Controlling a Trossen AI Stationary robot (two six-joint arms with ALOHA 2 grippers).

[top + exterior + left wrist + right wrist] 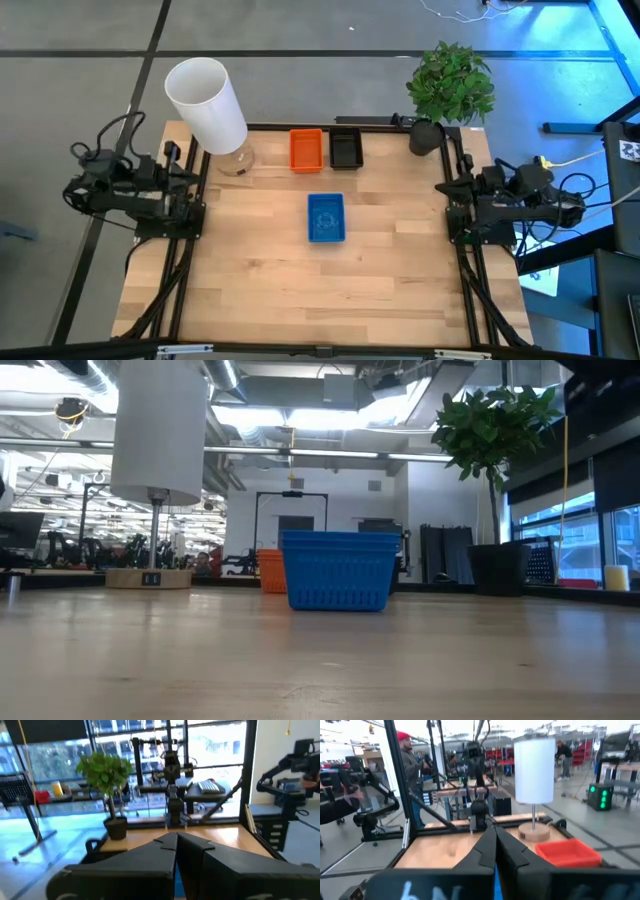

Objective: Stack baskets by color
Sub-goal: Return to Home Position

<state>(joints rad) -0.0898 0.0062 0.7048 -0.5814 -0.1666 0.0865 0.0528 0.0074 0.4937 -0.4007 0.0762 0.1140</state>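
wooden table (250, 280): blue baskets (325, 217) stacked mid-table, orange baskets (306, 150) and black baskets (345, 148) at far edge. mesh plastic, likely light, springy; best pinched at a rim. left gripper (176, 836), right gripper (492, 827) pressed together, parked at sides

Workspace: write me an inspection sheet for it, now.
Surface: wooden table, nothing spilled seen.
Job's things: blue baskets stacked at centre; orange basket and black basket side by side at far edge.
Clutter: white cylinder on a stand, far left; potted plant, far right corner.
Grippers: left gripper shut, empty, at left edge; right gripper shut, empty, at right edge.
Cables: cables looped by both arm bases.
Surroundings: person in a red cap beyond the table.
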